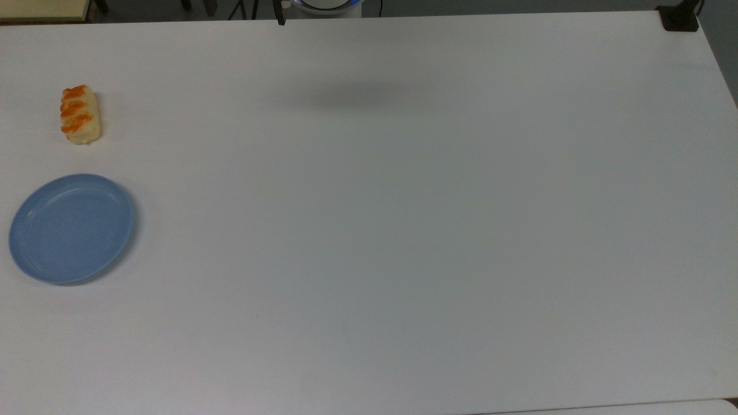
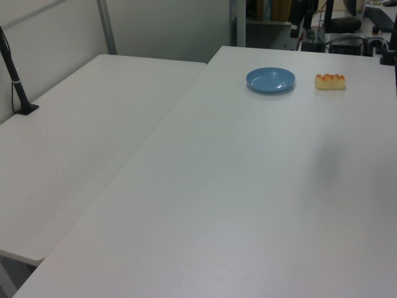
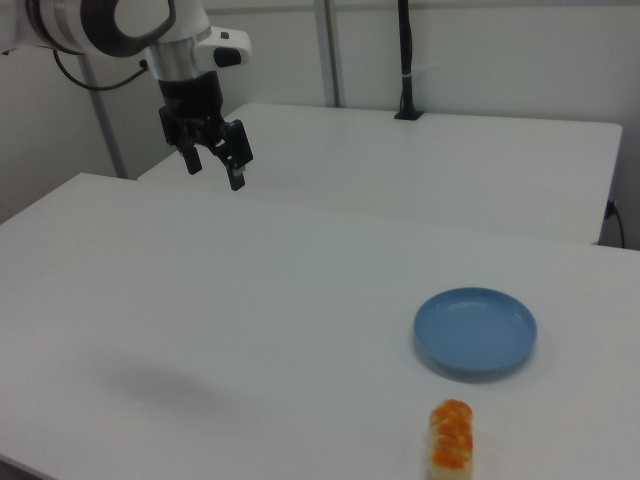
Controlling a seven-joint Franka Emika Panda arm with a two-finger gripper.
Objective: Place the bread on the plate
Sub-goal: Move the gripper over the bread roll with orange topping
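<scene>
The bread (image 1: 80,114) is a small pale-yellow roll with orange stripes, lying on the white table near the top view's left edge. The same bread (image 2: 329,81) (image 3: 451,439) lies a short gap from the plate in both side views. The light-blue plate (image 1: 72,228) (image 2: 270,79) (image 3: 475,331) sits empty just below the bread in the top view. My gripper (image 3: 213,165) hangs open high above the table at the right view's upper left, far from both, with nothing between its fingers.
A second white table (image 2: 80,143) adjoins the first on the left view's left. A black post (image 2: 15,81) (image 3: 406,60) is clamped to it. A black clamp (image 1: 679,17) sits at the top view's upper right corner. A soft shadow (image 1: 351,95) falls on the table.
</scene>
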